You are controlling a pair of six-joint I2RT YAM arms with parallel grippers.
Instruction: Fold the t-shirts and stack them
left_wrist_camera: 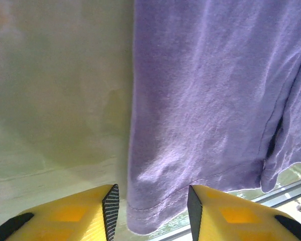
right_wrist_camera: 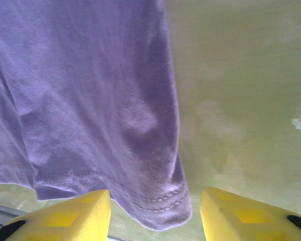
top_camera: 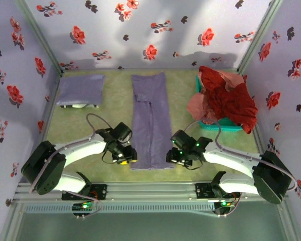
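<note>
A lavender t-shirt lies on the green table as a long narrow strip, folded lengthwise, running from the back to the near edge. My left gripper stands open at its near left corner. In the left wrist view the hem corner lies between the yellow fingers, unclamped. My right gripper stands open at the near right corner, and the stitched hem corner rests loose between its fingers. A folded lavender t-shirt lies at the back left. Red and pink t-shirts are heaped at the right.
The heap of red and pink shirts sits in a teal basket at the right. Floral walls close in the back and both sides. The metal rail of the table's near edge runs just below the strip's hem.
</note>
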